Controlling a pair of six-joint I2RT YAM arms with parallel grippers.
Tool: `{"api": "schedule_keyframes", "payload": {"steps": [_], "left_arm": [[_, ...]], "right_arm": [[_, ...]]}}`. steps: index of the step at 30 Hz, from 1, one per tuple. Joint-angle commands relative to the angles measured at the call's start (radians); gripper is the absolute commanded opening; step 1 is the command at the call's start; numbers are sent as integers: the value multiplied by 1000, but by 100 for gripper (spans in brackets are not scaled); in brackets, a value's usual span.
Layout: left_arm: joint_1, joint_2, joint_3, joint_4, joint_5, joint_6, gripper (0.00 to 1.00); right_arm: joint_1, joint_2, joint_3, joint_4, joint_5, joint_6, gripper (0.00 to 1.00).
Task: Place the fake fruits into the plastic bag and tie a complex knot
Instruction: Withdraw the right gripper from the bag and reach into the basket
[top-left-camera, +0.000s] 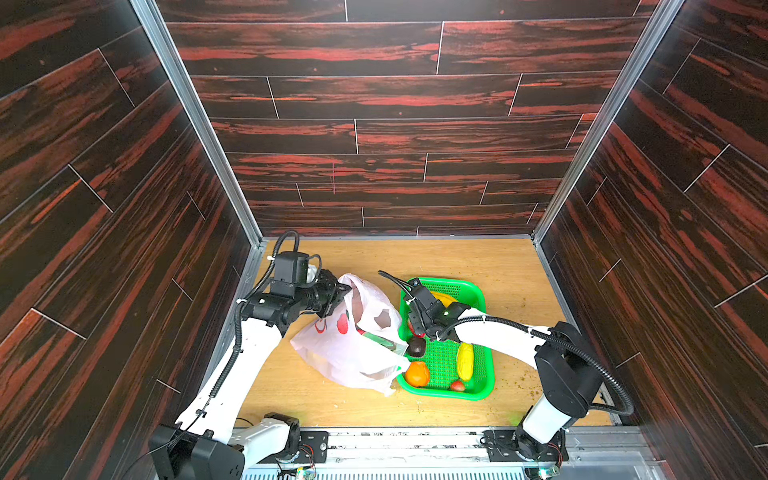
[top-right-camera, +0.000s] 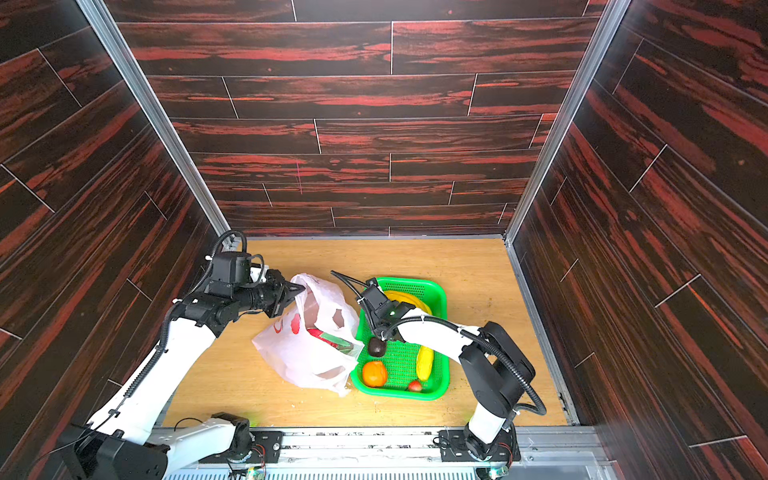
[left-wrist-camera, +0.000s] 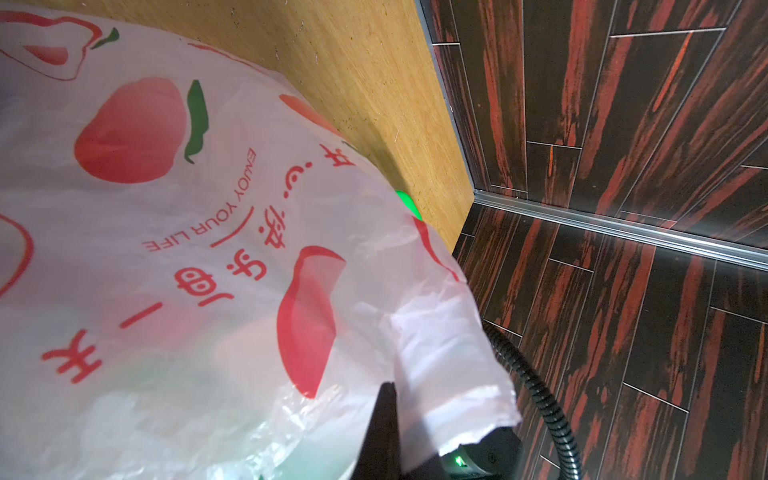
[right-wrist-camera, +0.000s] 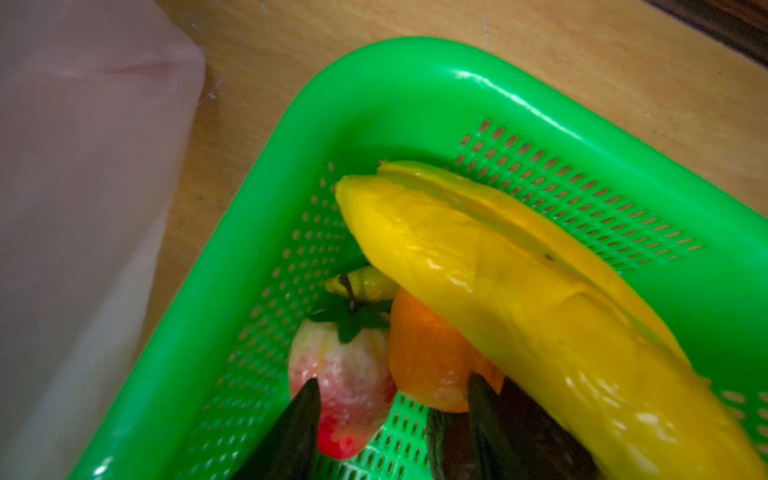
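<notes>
The plastic bag (top-left-camera: 353, 357) (top-right-camera: 307, 361) lies on the table left of the green basket, its mouth towards the basket. My left gripper (top-left-camera: 343, 291) (left-wrist-camera: 388, 411) is shut on the bag's upper handle strip and holds it up. A red-green watermelon slice (top-left-camera: 376, 338) shows inside the bag. My right gripper (top-left-camera: 415, 326) (right-wrist-camera: 395, 411) stands open low in the basket, its fingers either side of a strawberry (right-wrist-camera: 345, 374), next to an orange (right-wrist-camera: 428, 365) and the banana bunch (right-wrist-camera: 519, 282) (top-left-camera: 444, 298). No knot shows.
The green mesh basket (top-left-camera: 478, 291) (top-right-camera: 441, 293) also holds a dark purple ball (top-left-camera: 416, 346), another orange (top-left-camera: 417, 374), a yellow corn cob (top-left-camera: 464, 360) and a second strawberry (top-left-camera: 457, 385). Dark wood-pattern walls close in the table on three sides.
</notes>
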Motion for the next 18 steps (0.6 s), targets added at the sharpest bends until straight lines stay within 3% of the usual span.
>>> {"api": "schedule_keyframes", "payload": {"steps": [1, 18], "left_arm": [[-4, -3, -10, 6, 1, -1, 0], [-4, -7, -14, 2, 0, -3, 0]], "right_arm": [[-3, 22, 18, -12, 62, -5, 62], [-18, 86, 27, 38, 40, -14, 68]]}}
